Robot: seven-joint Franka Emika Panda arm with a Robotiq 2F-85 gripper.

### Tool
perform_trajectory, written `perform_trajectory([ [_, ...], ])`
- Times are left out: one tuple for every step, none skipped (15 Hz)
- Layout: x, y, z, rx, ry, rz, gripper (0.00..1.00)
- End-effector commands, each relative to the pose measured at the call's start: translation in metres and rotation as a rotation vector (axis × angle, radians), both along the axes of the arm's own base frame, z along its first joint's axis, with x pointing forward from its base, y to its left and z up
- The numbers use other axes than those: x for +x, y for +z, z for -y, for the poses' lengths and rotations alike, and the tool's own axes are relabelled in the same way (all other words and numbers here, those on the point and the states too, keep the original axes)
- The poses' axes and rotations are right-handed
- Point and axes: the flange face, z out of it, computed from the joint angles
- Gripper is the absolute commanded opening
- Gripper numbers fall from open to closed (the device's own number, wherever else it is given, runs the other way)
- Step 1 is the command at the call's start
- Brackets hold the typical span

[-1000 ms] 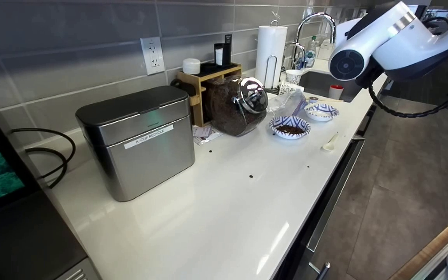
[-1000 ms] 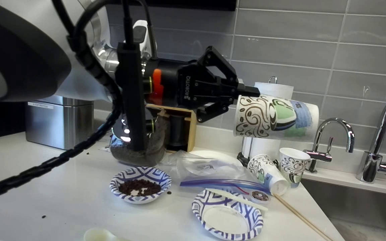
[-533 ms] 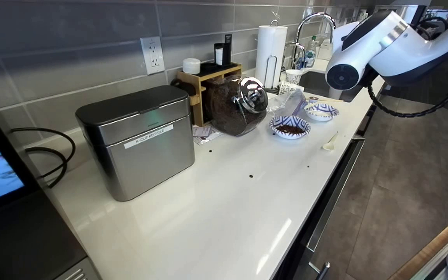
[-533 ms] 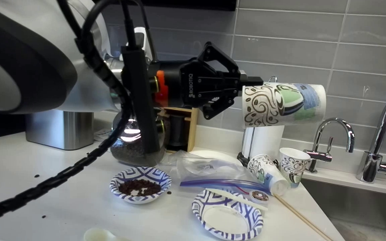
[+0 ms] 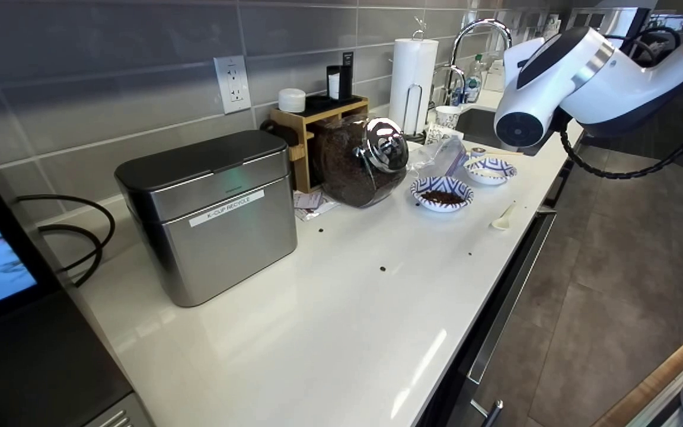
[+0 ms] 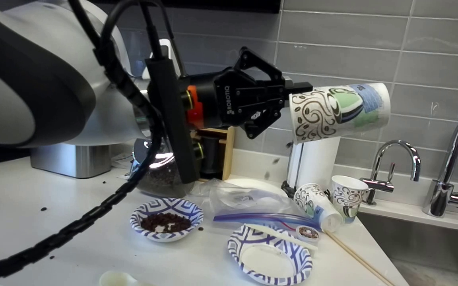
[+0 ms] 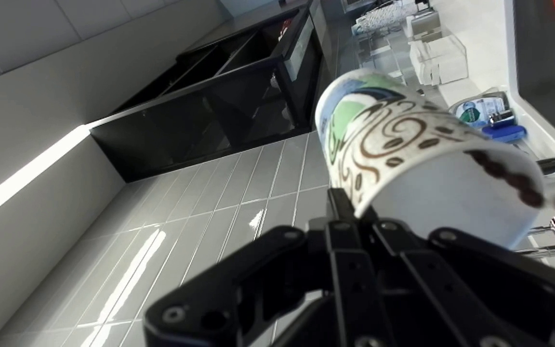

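Observation:
My gripper [image 6: 299, 92] is shut on the rim of a paper cup [image 6: 342, 111] with a coffee-bean print. The cup lies almost sideways in the air, its mouth toward the gripper and tipped a little downward. In the wrist view the fingertips [image 7: 356, 214] pinch one side of the cup's [image 7: 393, 130] rim. Dark beans [image 7: 504, 176] slide along the inside wall and out over the rim. A few blurred beans [image 6: 276, 161] fall below the mouth in an exterior view. A patterned bowl [image 6: 167, 237] with beans stands lower on the counter. In an exterior view the arm [image 5: 561, 83] hides gripper and cup.
A plastic bag [image 6: 253, 198], a second patterned bowl [image 6: 266, 260], a lying cup [image 6: 316, 204], an upright cup [image 6: 348, 194] and chopsticks [image 6: 360, 258] are below. Behind stand a paper-towel roll [image 6: 318, 159], bean jar [image 5: 347, 169] and faucet [image 6: 447, 167]. A steel bin [image 5: 235, 237] stands farther along.
The gripper and cup have moved up and slightly toward the faucet side. The cup has tilted so its mouth points lower, and beans now drop from it.

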Motion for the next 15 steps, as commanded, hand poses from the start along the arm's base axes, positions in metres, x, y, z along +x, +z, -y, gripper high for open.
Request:
perform_trajectory([
  [-0.0001, -0.0064, 0.0000, -0.041, 0.028, 0.016, 0.01],
  [0.0001, -0.0067, 0.0001, -0.043, 0.030, 0.016, 0.01],
  [0.0003, -0.0069, 0.0004, -0.050, 0.031, 0.017, 0.01],
  [0.0005, -0.0072, 0.0005, -0.055, 0.031, 0.018, 0.01],
  [0.0006, -0.0077, 0.0006, -0.056, 0.033, 0.018, 0.01],
  [0.0007, -0.0081, 0.0008, -0.061, 0.034, 0.018, 0.01],
  [0.0009, -0.0083, 0.0008, -0.063, 0.036, 0.017, 0.01],
  [0.0010, -0.0085, 0.0009, -0.065, 0.038, 0.016, 0.01],
  [0.0012, -0.0086, 0.0010, -0.070, 0.039, 0.017, 0.01],
  [0.0013, -0.0088, 0.0012, -0.073, 0.041, 0.017, 0.01],
  [0.0013, -0.0086, 0.0014, -0.085, 0.041, 0.020, 0.01],
  [0.0013, -0.0083, 0.0017, -0.097, 0.042, 0.023, 0.01],
  [0.0013, -0.0079, 0.0019, -0.109, 0.044, 0.027, 0.01],
  [0.0013, -0.0074, 0.0023, -0.118, 0.044, 0.031, 0.01],
  [0.0012, -0.0074, 0.0028, -0.127, 0.045, 0.033, 0.01],
])
